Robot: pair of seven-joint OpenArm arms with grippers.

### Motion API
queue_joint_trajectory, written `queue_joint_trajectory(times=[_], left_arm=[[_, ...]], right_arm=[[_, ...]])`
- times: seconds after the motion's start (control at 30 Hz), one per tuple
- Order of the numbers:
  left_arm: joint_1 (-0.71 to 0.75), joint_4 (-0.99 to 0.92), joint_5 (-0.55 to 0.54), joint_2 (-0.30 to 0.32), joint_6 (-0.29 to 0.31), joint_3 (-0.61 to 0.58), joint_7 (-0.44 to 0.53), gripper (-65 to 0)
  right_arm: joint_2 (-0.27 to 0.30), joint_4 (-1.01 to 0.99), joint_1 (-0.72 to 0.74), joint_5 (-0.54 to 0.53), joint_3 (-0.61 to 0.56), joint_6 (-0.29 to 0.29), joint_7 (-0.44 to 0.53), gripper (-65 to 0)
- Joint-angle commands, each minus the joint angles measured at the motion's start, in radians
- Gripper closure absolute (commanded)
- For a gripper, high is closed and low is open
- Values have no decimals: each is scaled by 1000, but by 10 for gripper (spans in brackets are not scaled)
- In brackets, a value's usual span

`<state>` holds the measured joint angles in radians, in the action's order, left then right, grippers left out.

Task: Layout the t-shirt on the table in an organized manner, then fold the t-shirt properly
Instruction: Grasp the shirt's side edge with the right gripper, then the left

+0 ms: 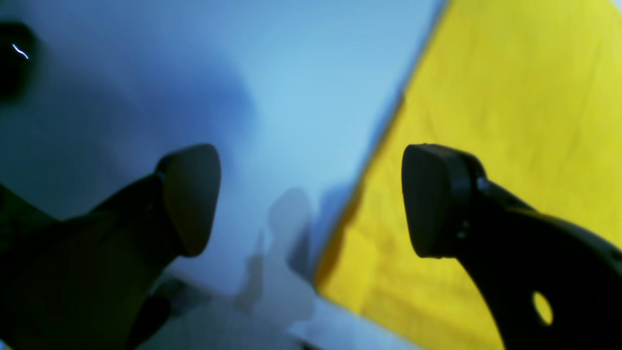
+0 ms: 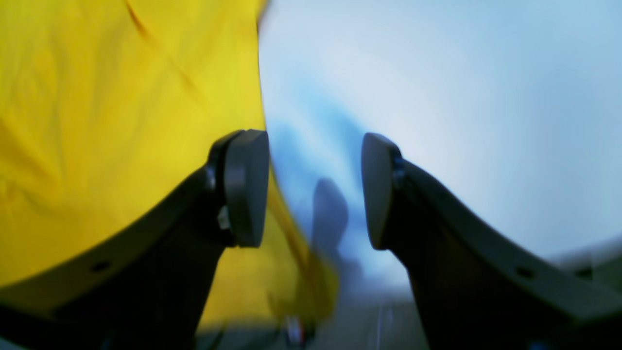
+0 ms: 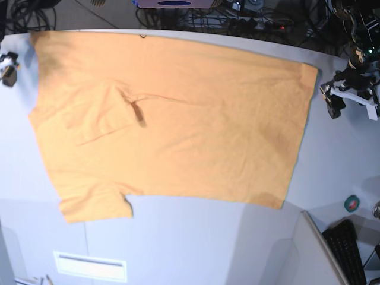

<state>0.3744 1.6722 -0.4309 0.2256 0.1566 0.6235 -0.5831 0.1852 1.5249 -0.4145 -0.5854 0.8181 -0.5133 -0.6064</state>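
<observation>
Both end effectors, left (image 1: 311, 199) and right (image 2: 315, 189), released beside the t-shirt (image 3: 178, 119) flat on the table (image 3: 196, 237)

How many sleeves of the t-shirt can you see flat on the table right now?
1 clearly: the sleeve juts out at the near-left corner of the t-shirt in the base view. The other seems folded onto the body near the upper left; I cannot tell for sure.

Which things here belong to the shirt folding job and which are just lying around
Job:
- t-shirt, spread out flat
- table beneath it
- left claw and right claw, both open, holding nothing

Lying about:
- tape roll near the table's edge
- keyboard at the corner
- cables behind the table
</observation>
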Motion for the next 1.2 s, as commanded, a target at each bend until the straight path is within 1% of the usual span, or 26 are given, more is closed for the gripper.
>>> queue_joint_trajectory(times=[0.0, 0.07, 0.1, 0.13, 0.2, 0.27, 0.3, 0.37, 0.4, 0.47, 0.53, 0.63, 0.77, 0.83, 0.87, 0.93, 1.0, 1.07, 1.1, 1.17], left_arm=[[-28, -5, -7, 11, 5, 5, 19, -553], [-76, -60, -7, 19, 7, -3, 18, -551], [-101, -90, -7, 27, 7, -14, 18, -535], [-117, -113, -7, 33, 7, -38, 18, -497], [-133, -129, -7, 34, 7, -77, 18, -390], [-130, -128, -12, 31, 7, -87, 18, -245], [-130, -129, -12, 27, 7, -87, 18, -173], [-127, -134, -9, 25, 7, -87, 18, -26], [-127, -137, -9, 25, 7, -84, 18, 0], [-125, -140, -7, 27, 7, -78, 18, 0], [-108, -140, -7, 34, 7, -78, 19, 0], [-101, -139, -9, 50, 7, -77, 19, 0], [-101, -140, -9, 50, 7, -77, 19, 0], [-101, -140, -9, 50, 7, -77, 19, 0], [-101, -140, -7, 50, 7, -77, 19, 0], [-101, -140, -7, 50, 7, -77, 19, 0], [-102, -140, -7, 50, 7, -77, 19, 0], [-104, -140, -7, 50, 7, -78, 19, 0], [-105, -140, -7, 48, 7, -78, 19, 0], [-105, -140, -7, 47, 7, -78, 19, 0]], right_arm=[[49, -24, 49, -12, -9, 3, 26, -300], [104, -133, 161, -11, -50, 3, 26, -300], [135, -202, 222, -11, -73, 3, 27, -300], [165, -278, 286, -11, -105, 3, 32, -300], [218, -429, 403, -9, -184, 3, 35, -300], [264, -590, 533, 20, -279, 5, 65, -300], [274, -666, 589, 54, -325, 5, 101, -300], [276, -812, 694, 146, -398, 6, 176, -300], [274, -871, 731, 193, -421, 6, 207, -303], [270, -990, 800, 275, -449, 6, 265, -341], [265, -1079, 840, 310, -455, 6, 313, -374], [242, -1119, 846, 311, -461, 6, 348, -378], [210, -1119, 814, 313, -463, 6, 348, -377], [204, -1119, 799, 313, -463, 6, 348, -368], [196, -1119, 791, 313, -461, 6, 348, -350], [179, -1113, 779, 313, -463, 5, 349, -269], [173, -1084, 764, 313, -461, 5, 351, -165], [172, -1039, 748, 311, -454, 6, 351, -35], [172, -1024, 745, 311, -452, 6, 351, 0], [172, -1001, 744, 308, -452, 6, 346, 0]])
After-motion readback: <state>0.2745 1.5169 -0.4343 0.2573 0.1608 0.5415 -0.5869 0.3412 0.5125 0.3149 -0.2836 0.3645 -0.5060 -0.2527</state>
